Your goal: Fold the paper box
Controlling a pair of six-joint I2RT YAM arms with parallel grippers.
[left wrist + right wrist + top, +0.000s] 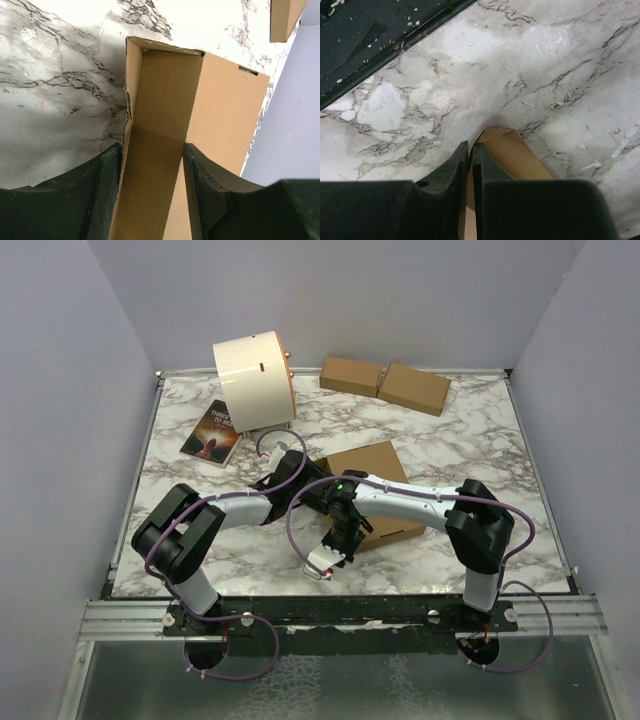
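Lavender-grey walls [350, 290] enclose a white marble-veined table [480, 440]. At its centre lies one paper box [370, 462], partly hidden under two arms. The overhead view takes in the rest: one cream drum [252, 380] on its side, one dark book [212, 432], and two small closed boxes [352, 375] side by side at the far edge. The left wrist view alone shows the left gripper [152, 150] clasping the paper box across a narrow side panel. The right wrist view shows the right gripper [470, 145] clenched almost together at a brown flap; whether cardboard is nipped between, I cannot tell.
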